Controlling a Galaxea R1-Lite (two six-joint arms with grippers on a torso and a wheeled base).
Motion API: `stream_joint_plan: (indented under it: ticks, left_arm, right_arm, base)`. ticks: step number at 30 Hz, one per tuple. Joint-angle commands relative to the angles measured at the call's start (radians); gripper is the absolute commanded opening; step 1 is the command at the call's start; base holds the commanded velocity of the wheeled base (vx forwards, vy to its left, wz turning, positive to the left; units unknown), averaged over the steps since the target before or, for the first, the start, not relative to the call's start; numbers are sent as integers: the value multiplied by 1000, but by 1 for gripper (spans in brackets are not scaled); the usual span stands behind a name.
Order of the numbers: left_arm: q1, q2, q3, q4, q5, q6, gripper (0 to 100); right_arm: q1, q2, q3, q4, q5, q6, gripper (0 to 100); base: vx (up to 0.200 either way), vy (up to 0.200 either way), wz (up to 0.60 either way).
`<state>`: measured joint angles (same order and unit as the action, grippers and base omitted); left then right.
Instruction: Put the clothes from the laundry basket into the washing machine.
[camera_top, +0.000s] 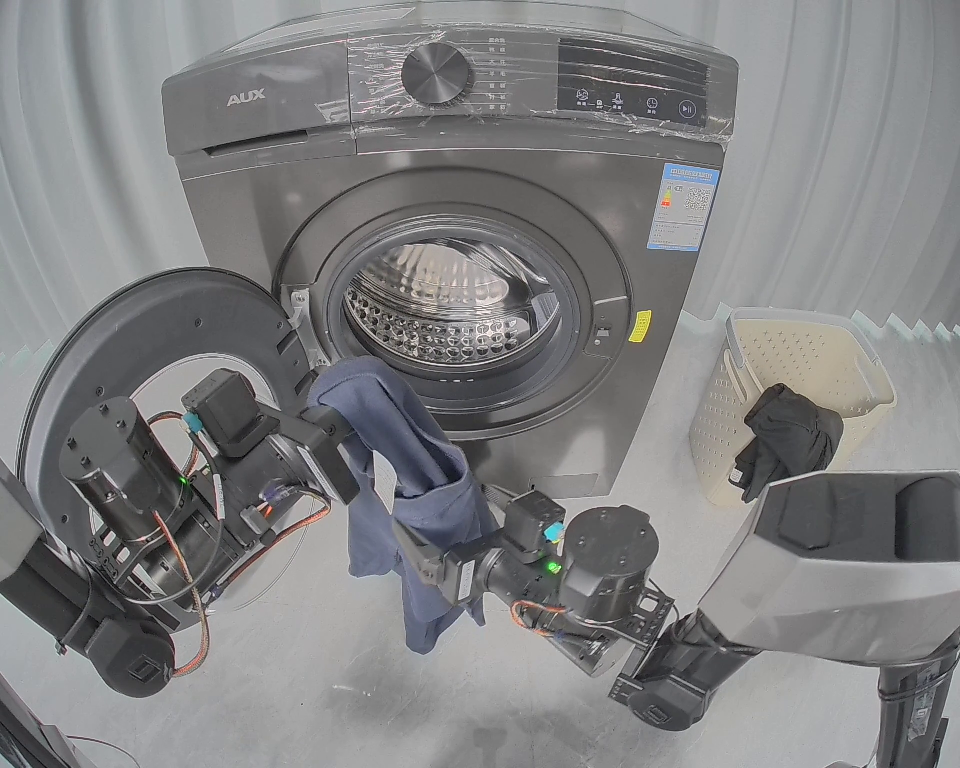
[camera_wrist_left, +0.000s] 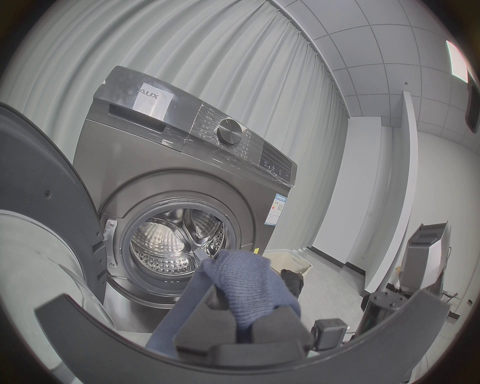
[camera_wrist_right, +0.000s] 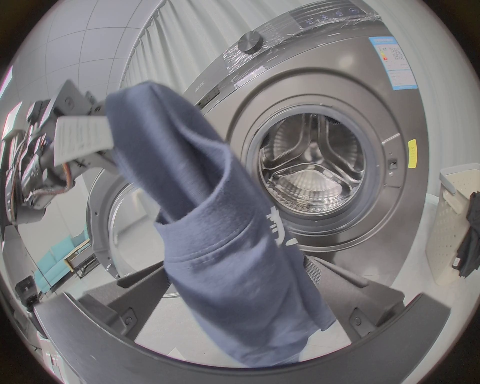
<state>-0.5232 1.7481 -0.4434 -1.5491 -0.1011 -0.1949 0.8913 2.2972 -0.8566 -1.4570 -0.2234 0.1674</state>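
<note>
Two pincers attend one blue shirt (camera_top: 425, 480) before the washer (camera_top: 300, 200), its door (camera_top: 130, 320) swung open. The left pincer (camera_top: 332, 425) is clenched on the top fold, just below the drum (camera_top: 450, 300) mouth; the right pincer (camera_top: 420, 555) looks released, jaws spread, cloth hanging between. Best to lift the fold higher and push deep into the drum before letting go, so the tail follows inside. A black garment (camera_top: 790, 435) hangs over the basket (camera_top: 715, 410) rim.

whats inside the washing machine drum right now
Only bare perforated steel shows in the drum; no clothes seen. Its lowest front part is hidden behind the door opening's rim.
</note>
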Motion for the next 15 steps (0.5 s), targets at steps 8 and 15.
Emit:
stream_joint_plan:
  ticks: [8, 15]
  left_arm:
    - [0, -1, 0, 0, 0, 0, 0]
    - [0, -5, 0, 0, -2, -1, 0]
  right_arm:
    - [-41, -67, 60, 0, -1, 14, 100]
    - [-43, -58, 60, 0, -2, 23, 0]
  base:
    - [0, 0, 0]
    - [0, 0, 0]
